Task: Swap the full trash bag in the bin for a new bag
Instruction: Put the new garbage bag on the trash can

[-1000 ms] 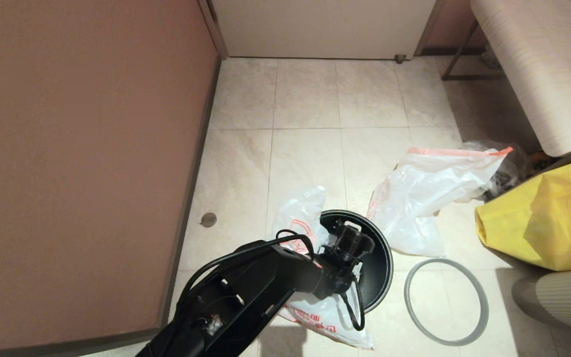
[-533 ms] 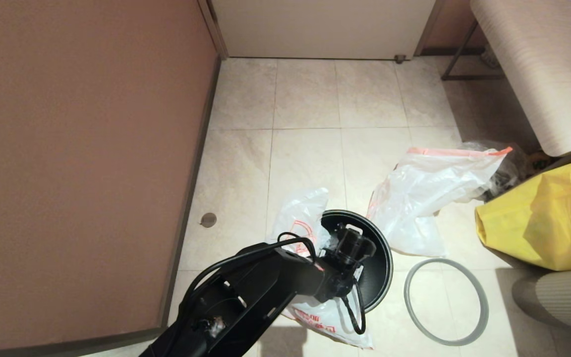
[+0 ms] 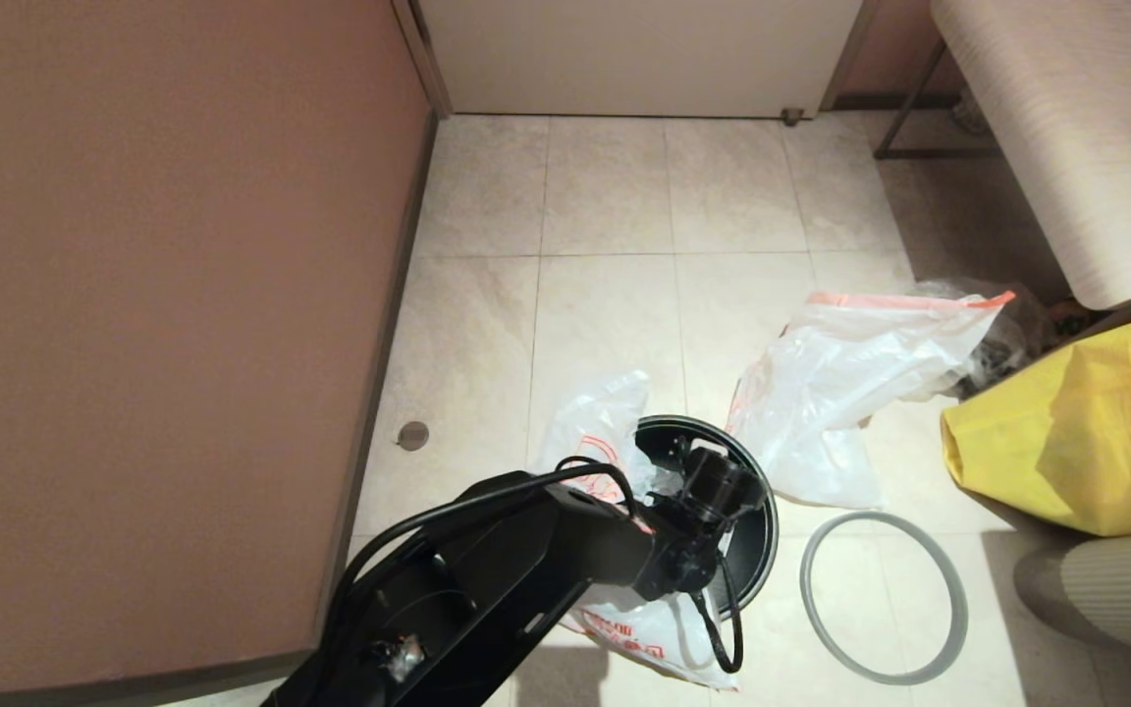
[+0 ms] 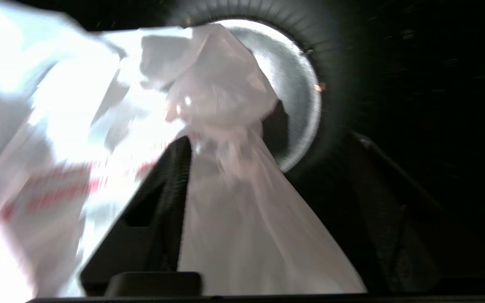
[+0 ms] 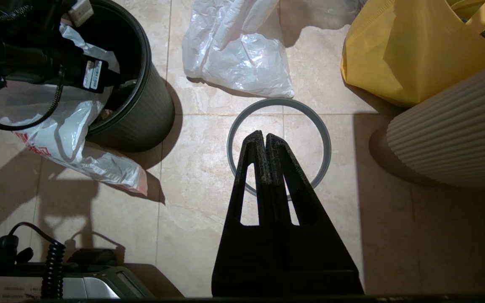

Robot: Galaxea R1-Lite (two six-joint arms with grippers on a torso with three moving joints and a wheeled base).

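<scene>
- Black plastic bin (image 3: 757, 511) stands on the tiled floor (image 3: 605, 196), with the left gripper (image 4: 267, 168) reaching down into its mouth; from the head view the arm hides most of the opening.
- Only the left wrist view looks inside: the ribbed inner wall rings a pale, shiny bottom, and the new bag (image 4: 225, 109) hangs bunched between the two dark fingers, which stand well apart, so the jaws are open. Whether the film still touches a finger cannot be told.
- From the head view the new bag spills over the bin's left rim and down onto the floor, its red print showing.
- The right wrist view alone shows the bin's tapering outer wall (image 5: 141, 109), and the right gripper (image 5: 265, 136), jaws closed on nothing, hanging above the grey ring rim (image 5: 242, 122) that lies flat on the floor, apart from the bin.
- The full trash bag (image 3: 850, 373), orange-red hem uppermost, lies slumped just right of the bin.
- A yellow fabric tote (image 3: 1066, 442) sits further right, in front of the counter's near end.
</scene>
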